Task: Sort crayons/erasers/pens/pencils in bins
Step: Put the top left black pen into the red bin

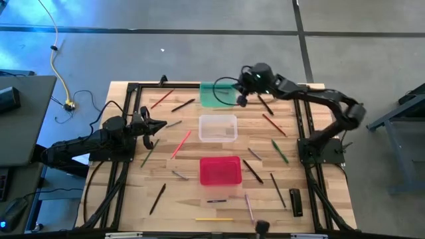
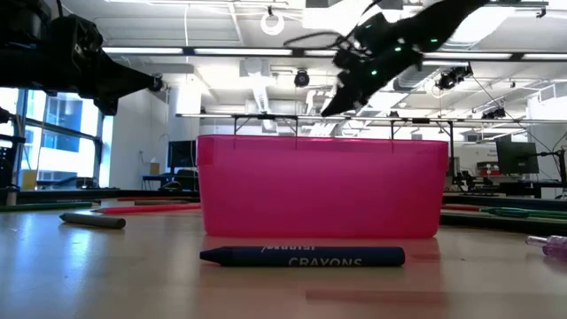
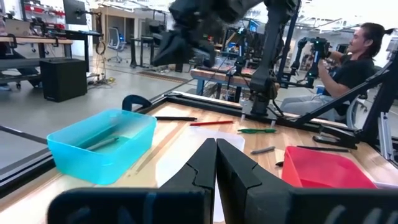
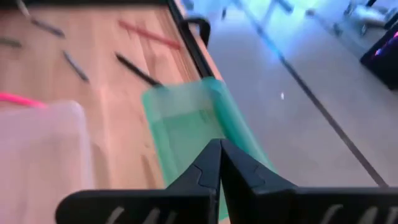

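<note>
Hovering over the teal bin (image 1: 214, 95), the right gripper (image 1: 242, 101) is seen closed and empty; left gripper (image 1: 154, 127) likewise parked shut.

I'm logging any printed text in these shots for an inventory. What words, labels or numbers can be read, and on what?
"CRAYONS": on the dark blue crayon lying in front of the red bin, low view.
A smaller word above it on the same crayon: too blurred to read.
Nothing else can be read in any view, on the teal bin or elsewhere.
</note>
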Robot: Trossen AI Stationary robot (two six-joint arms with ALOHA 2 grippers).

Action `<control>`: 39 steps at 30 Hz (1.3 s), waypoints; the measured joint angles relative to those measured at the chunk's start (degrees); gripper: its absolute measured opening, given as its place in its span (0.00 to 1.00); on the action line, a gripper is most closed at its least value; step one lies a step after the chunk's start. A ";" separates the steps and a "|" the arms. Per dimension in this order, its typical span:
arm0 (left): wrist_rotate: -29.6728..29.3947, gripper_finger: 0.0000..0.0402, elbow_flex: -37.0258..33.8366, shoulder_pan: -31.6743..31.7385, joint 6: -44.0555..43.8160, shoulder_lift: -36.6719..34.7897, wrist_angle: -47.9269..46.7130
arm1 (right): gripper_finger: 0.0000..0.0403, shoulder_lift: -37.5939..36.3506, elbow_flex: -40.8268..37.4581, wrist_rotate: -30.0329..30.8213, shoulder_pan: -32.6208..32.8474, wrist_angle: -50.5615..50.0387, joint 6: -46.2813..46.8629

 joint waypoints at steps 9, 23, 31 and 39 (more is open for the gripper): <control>0.13 0.00 0.00 0.00 -0.13 0.00 0.00 | 0.00 -12.95 -24.73 -0.03 3.29 30.30 8.77; -3.16 0.00 0.01 0.00 -0.15 0.00 2.97 | 0.00 -15.43 -45.15 4.60 11.57 59.94 14.75; -8.73 0.00 0.02 0.00 -3.15 2.17 3.37 | 0.00 -15.43 -48.63 4.84 10.48 69.08 12.88; -10.98 0.00 5.37 0.08 -3.06 13.67 3.23 | 0.00 -15.43 -48.65 4.88 9.08 68.90 12.94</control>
